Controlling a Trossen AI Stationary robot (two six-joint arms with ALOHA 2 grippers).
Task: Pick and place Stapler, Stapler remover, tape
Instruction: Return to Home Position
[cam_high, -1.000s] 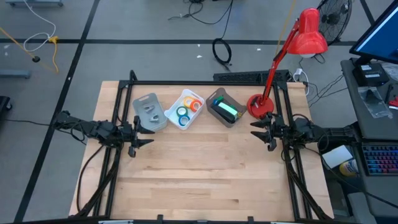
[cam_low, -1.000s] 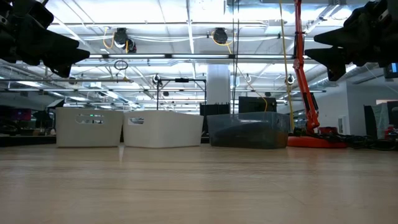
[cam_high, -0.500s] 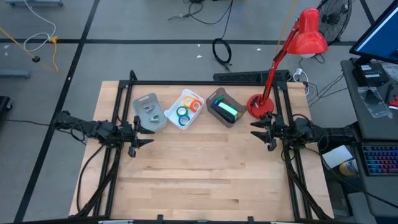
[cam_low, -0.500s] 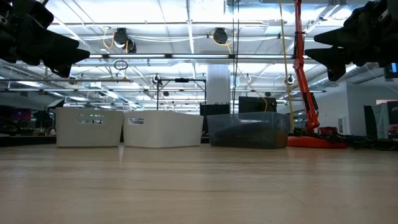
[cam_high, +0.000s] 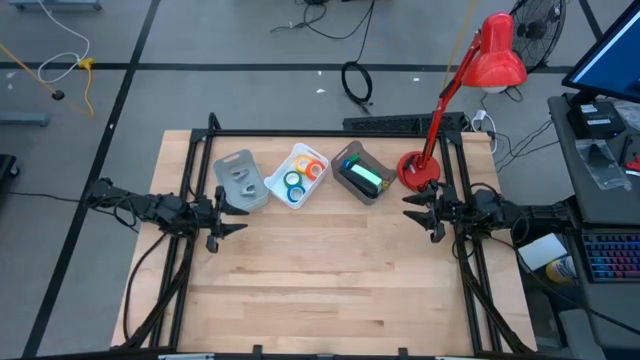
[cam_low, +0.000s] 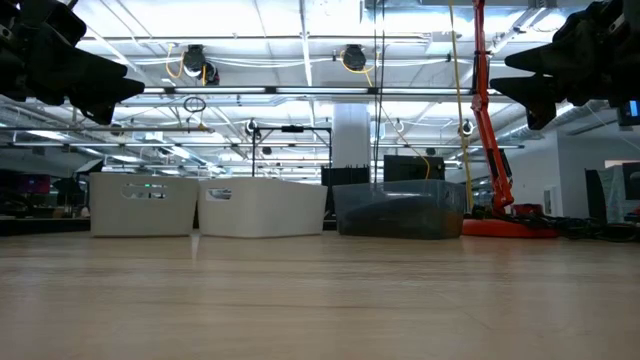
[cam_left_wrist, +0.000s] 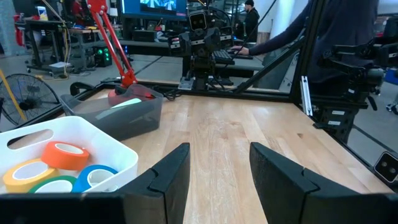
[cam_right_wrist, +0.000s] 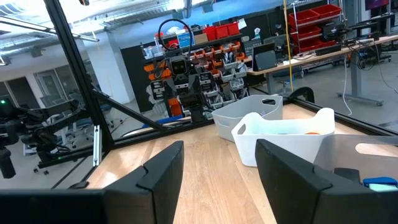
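Left hand open at 9 o'clock of the worktop; right hand open at 3 o'clock. Tape lies in the white bin toward 12 o'clock.

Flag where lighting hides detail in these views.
Low view: ceiling lights turn the left tool and right tool into black silhouettes. High view: even light, no glare on the table. Left wrist view: tape in the white bin is well lit.

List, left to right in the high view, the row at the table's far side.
grey bin → white bin with the tape → dark bin → red lamp base. Left gripper and right gripper wait nearer, at the sides.
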